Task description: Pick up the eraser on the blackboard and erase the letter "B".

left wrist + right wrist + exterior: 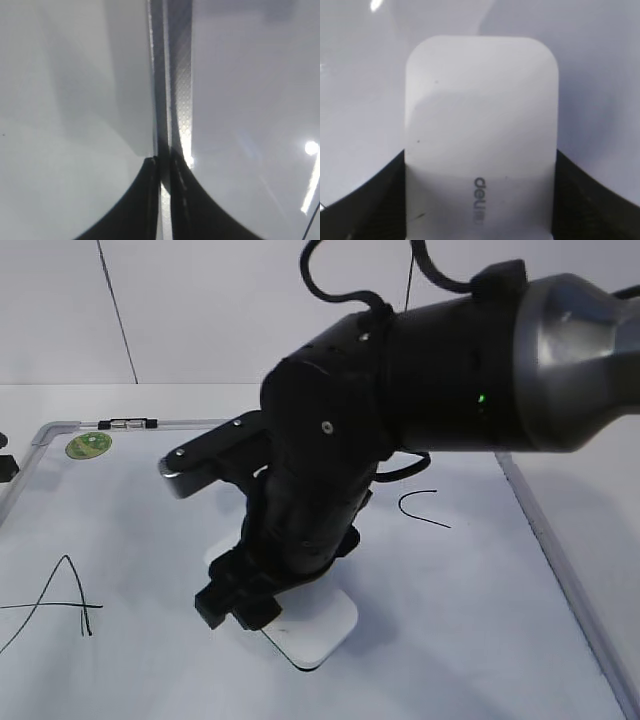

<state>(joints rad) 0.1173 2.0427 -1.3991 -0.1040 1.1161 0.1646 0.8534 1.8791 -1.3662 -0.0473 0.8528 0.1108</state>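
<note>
Right wrist view: white glossy eraser (481,135), grey lettering, clamped between right gripper (480,200) fingers. Letter "B" hidden behind the arm. Left gripper (165,200) closed, empty.

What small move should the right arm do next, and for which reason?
Probably carry the eraser across the blackboard. In the right wrist view the right gripper has a finger against each long side of the eraser, which is held above the board. The letter "B" cannot be seen: the arm hides that area, so the direction is uncertain.
</note>
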